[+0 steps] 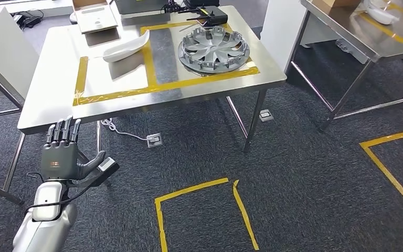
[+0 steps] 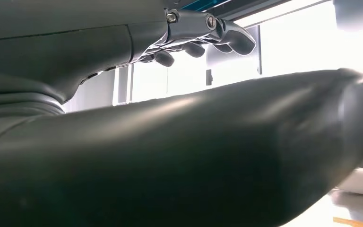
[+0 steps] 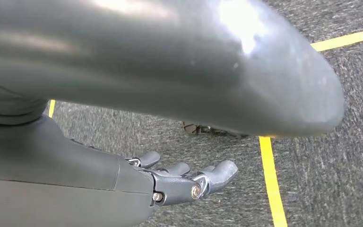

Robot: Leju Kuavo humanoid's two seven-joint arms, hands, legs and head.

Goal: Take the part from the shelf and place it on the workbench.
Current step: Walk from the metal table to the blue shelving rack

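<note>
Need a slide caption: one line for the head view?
Empty left robot hand raised before the steel workbench, where a hubcap and white part lie in taped zones.

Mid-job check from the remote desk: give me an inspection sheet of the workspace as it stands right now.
Surface: steel workbench marked with yellow tape rectangles.
Job's things: grey wheel cover lies flat in the right taped rectangle; white curved part lies at the top of the left rectangle.
Clutter: cardboard box and black device at the far edge.
Hands: left hand raised in front of the bench's near left corner, fingers apart, holding nothing; right hand over carpet, fingers extended, holding nothing.
Cables: white cable runs to a floor socket under the bench.
Surroundings: dark carpet with yellow floor tape; second steel table to the right.
</note>
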